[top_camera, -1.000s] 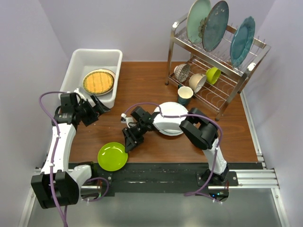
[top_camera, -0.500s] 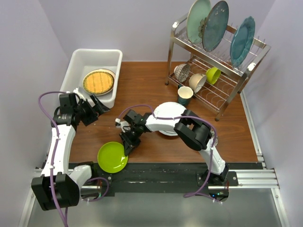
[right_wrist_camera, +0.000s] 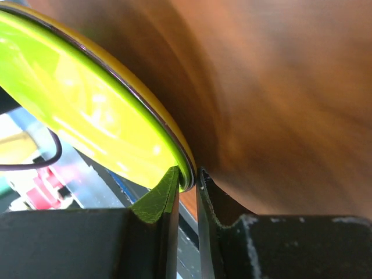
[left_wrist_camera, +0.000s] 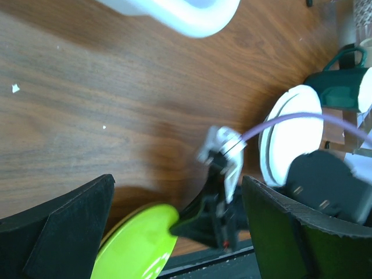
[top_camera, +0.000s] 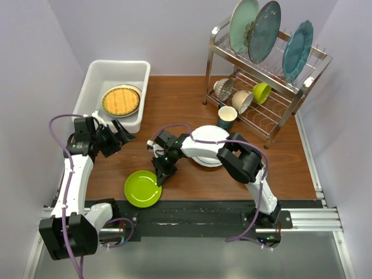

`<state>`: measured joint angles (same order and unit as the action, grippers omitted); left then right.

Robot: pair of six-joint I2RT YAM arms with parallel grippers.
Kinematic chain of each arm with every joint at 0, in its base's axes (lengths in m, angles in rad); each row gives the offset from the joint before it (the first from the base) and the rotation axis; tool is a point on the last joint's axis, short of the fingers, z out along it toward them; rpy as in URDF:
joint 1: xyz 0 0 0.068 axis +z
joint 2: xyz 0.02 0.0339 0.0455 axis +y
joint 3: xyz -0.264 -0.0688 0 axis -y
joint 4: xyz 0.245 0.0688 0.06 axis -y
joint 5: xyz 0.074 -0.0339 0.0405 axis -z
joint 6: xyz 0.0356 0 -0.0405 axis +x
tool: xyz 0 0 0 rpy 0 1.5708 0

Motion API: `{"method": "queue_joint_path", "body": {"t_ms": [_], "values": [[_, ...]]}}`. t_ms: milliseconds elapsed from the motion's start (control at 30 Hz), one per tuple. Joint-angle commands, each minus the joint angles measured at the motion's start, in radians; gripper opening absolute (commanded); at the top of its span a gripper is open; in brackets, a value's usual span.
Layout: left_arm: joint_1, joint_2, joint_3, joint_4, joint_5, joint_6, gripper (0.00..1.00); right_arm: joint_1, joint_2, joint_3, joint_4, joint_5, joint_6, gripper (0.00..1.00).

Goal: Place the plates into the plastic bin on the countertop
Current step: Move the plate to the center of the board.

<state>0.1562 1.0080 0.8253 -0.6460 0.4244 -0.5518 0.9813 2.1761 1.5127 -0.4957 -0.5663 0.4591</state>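
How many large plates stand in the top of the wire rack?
3. On the wire rack: a pale teal plate at the left, a blue-grey plate just beside it, a turquoise plate at the right end. A thinner one behind could be hidden.

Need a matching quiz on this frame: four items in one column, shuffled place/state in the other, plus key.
Items
1. lime green plate
2. woven yellow plate
3. left gripper
4. dark green mug

Place or state
A. lying in the plastic bin
B. open, holding nothing
C. upright on the countertop beside the wire rack
D. rim pinched by the right gripper

Pairs: 1-D, 2-A, 3-B, 4-C
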Motion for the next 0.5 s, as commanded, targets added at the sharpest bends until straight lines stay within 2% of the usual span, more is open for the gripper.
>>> {"method": "queue_joint_path", "body": {"t_ms": [0,200,467], "values": [[0.008,-0.019,-0.028,0.0,0.036,0.036,0.95,-0.09,-0.03,-0.061,-0.02,0.181,0.006,0.03],[0.009,-0.013,-0.061,0.009,0.062,0.043,0.95,-0.18,-0.05,-0.072,-0.015,0.224,0.015,0.03],[0.008,0.001,-0.126,0.012,0.083,0.066,0.92,-0.216,-0.067,-0.042,-0.032,0.256,0.023,0.04]]}}
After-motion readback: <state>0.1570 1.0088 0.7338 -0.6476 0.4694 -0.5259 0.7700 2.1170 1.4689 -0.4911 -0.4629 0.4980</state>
